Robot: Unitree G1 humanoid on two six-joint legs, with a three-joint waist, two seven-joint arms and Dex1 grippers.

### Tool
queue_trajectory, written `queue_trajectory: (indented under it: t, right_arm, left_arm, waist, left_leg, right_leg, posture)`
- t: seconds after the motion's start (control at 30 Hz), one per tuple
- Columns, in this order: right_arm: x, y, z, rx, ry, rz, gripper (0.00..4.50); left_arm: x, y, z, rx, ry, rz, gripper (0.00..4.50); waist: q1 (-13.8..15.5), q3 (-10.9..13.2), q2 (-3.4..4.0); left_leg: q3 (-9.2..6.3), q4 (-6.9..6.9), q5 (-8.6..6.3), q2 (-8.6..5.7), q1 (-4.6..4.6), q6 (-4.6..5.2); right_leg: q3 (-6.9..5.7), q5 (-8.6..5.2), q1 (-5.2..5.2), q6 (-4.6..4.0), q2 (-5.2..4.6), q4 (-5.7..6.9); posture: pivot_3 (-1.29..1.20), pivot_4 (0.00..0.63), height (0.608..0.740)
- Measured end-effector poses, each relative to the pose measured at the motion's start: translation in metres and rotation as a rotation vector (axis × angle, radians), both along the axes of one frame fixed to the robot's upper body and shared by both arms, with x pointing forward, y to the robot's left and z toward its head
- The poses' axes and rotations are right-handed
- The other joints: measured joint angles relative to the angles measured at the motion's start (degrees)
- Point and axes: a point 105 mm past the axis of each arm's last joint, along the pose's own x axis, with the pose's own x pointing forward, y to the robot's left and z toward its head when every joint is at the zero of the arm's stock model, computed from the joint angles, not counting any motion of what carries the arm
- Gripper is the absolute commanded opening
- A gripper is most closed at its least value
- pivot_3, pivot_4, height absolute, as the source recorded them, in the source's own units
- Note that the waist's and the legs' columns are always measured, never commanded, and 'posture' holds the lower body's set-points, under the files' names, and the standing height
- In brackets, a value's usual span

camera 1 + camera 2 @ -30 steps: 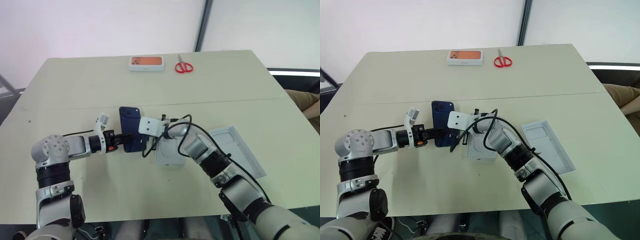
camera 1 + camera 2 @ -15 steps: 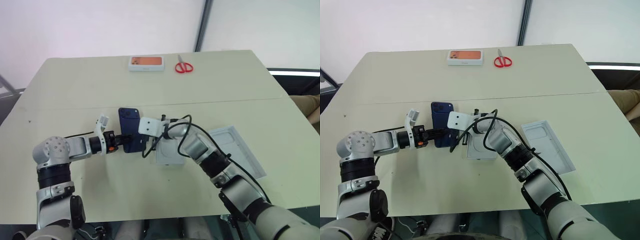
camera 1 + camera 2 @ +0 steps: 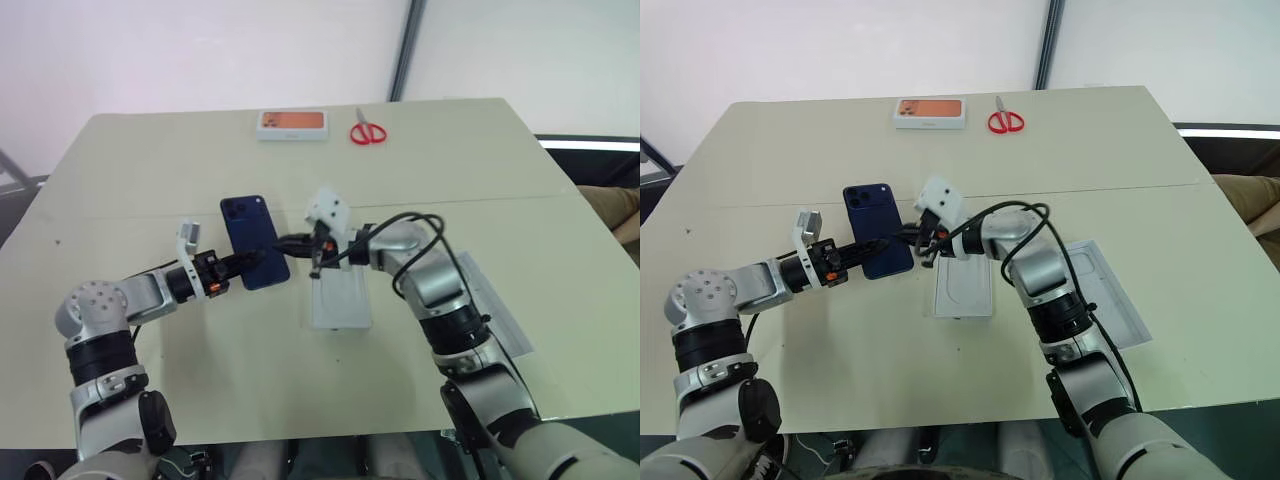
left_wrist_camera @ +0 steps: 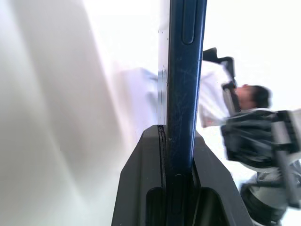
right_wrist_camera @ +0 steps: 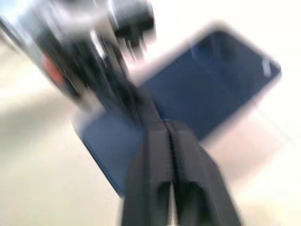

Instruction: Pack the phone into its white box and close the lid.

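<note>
Left hand (image 3: 243, 266) grips the phone (image 3: 253, 241) above the beige table (image 3: 160, 170) — white wall (image 3: 200, 50) behind.

Nothing here I can read. The orange-topped box (image 3: 293, 125) at the far edge of the bench (image 3: 150, 180) has a small dark mark on its orange face, too small to make out as letters or a logo. The phone (image 3: 254, 242) shows me its navy back, no brand or lettering legible on it. The white box (image 3: 338, 300) and the lid (image 3: 487, 300) look plain, no print I can tell. The scissors (image 3: 367, 133) carry no marking I can see. In my left wrist view the phone's edge is bare of any text, and my right wrist view is too blurred to read anything.
</note>
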Motion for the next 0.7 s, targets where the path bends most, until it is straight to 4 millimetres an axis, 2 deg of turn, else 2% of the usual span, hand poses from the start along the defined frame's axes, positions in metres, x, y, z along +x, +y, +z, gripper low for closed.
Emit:
queue_trajectory:
  t: [0.07,0.17,0.27,0.37,0.53,0.7]
  right_arm:
    - [-0.013,-0.017,-0.013,-0.073,0.002,0.032,2.79]
    - [-0.033,-0.053,-0.048,-0.224,0.079,0.063,2.79]
    - [-0.042,-0.069,-0.054,-0.299,0.060,0.084,2.79]
    - [-0.049,-0.075,-0.056,-0.351,0.007,0.114,2.79]
    - [-0.060,-0.075,-0.082,-0.427,0.001,0.154,2.79]
    - [-0.048,-0.078,-0.084,-0.465,-0.077,0.105,2.79]
  left_arm:
    - [-0.002,-0.001,0.003,-0.019,-0.009,-0.012,0.00]
    - [-0.004,0.000,0.007,-0.015,-0.033,-0.010,0.00]
    - [-0.005,0.000,0.011,-0.019,-0.050,-0.016,0.00]
    - [-0.005,0.000,0.011,-0.016,-0.055,-0.018,0.00]
    - [-0.004,-0.002,0.013,0.006,-0.070,-0.021,0.00]
    - [-0.006,-0.007,0.013,0.021,-0.078,-0.044,0.00]
  waist:
    - [0.36,0.00,0.00]
    - [1.07,0.06,-0.06]
    - [0.97,0.07,-0.06]
    - [1.16,0.09,-0.11]
    - [1.41,0.16,-0.22]
    - [1.44,0.19,-0.27]
  left_leg:
    - [0.00,0.02,-0.03,-0.04,0.01,0.05]
    - [0.06,0.03,-0.05,-0.05,-0.01,0.09]
    - [0.11,0.02,-0.05,0.02,0.01,0.08]
    - [0.10,0.01,-0.05,0.01,0.00,0.08]
    - [0.10,0.07,-0.04,-0.02,0.00,0.08]
    - [0.09,0.09,-0.04,-0.02,0.01,0.07]
  right_leg:
    - [-0.02,0.00,-0.04,0.00,-0.05,-0.03]
    - [0.00,0.00,0.05,0.01,-0.10,-0.02]
    - [0.01,0.00,0.02,0.00,-0.06,0.01]
    - [0.00,0.00,0.04,0.00,-0.07,-0.02]
    - [0.00,0.00,0.07,0.00,-0.11,-0.01]
    - [-0.01,0.00,0.09,0.00,-0.11,-0.01]
  posture:
    - [0.00,0.150,0.740]
    - [0.00,0.150,0.740]
    - [0.00,0.150,0.740]
    - [0.00,0.150,0.740]
    - [0.00,0.150,0.740]
    - [0.00,0.150,0.740]
